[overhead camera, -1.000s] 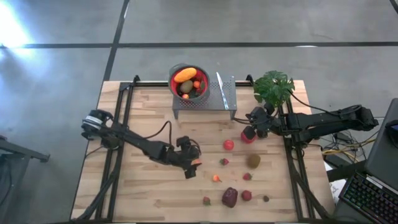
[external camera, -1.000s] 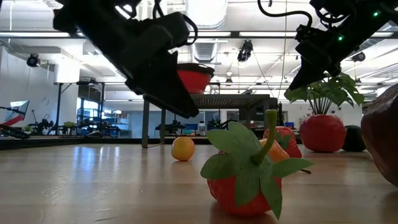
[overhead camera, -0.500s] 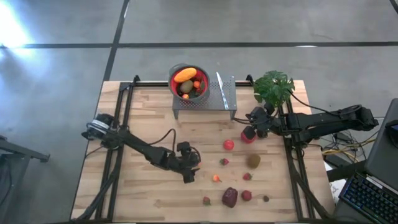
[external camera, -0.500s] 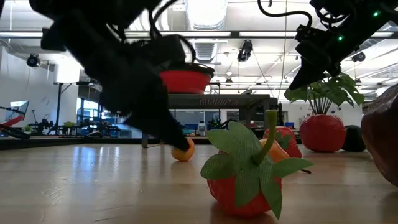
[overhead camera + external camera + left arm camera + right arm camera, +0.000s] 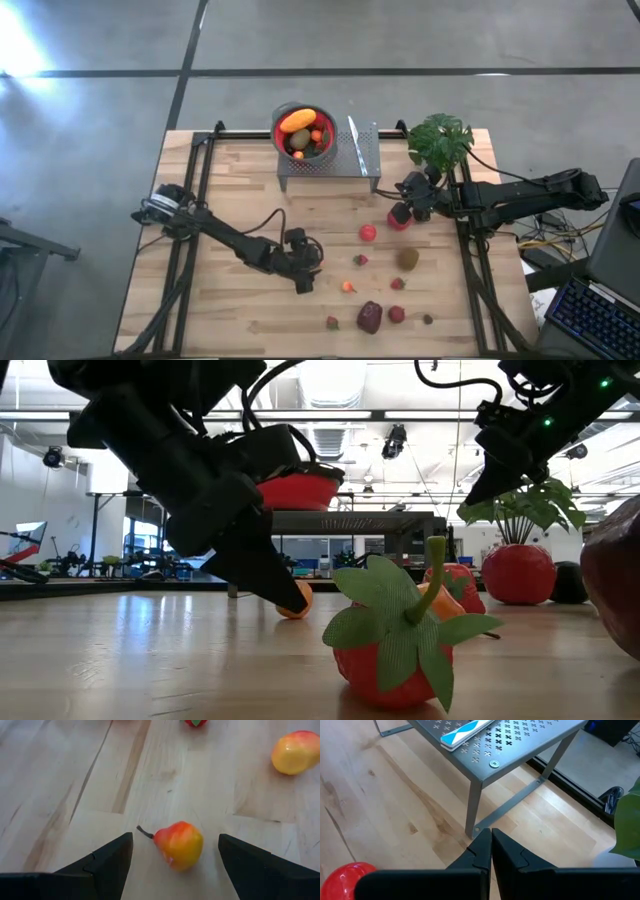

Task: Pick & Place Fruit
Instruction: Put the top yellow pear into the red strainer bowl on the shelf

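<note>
The left gripper (image 5: 172, 857) has dropped lower, fingers spread astride the orange-red pear (image 5: 179, 844) on the table (image 5: 230, 180), well in front of the bowl (image 5: 303, 130). The right gripper (image 5: 408, 200) stays clenched, unmoved.

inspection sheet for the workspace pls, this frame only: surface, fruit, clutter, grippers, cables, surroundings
Surface: light wood table, no spills seen.
Job's things: small pear on the table between the left jaws; loose fruit scattered toward the right arm's side, including a kiwi and a dark maroon fruit; more fruit in the red-lined bowl.
Clutter: perforated metal stand with a knife on it; potted plant.
Grippers: left gripper low over the table, jaws open around the pear; right gripper shut, empty, beside the stand.
Cables: black cable along the left arm.
Surroundings: keyboard off the table; no people seen.
</note>
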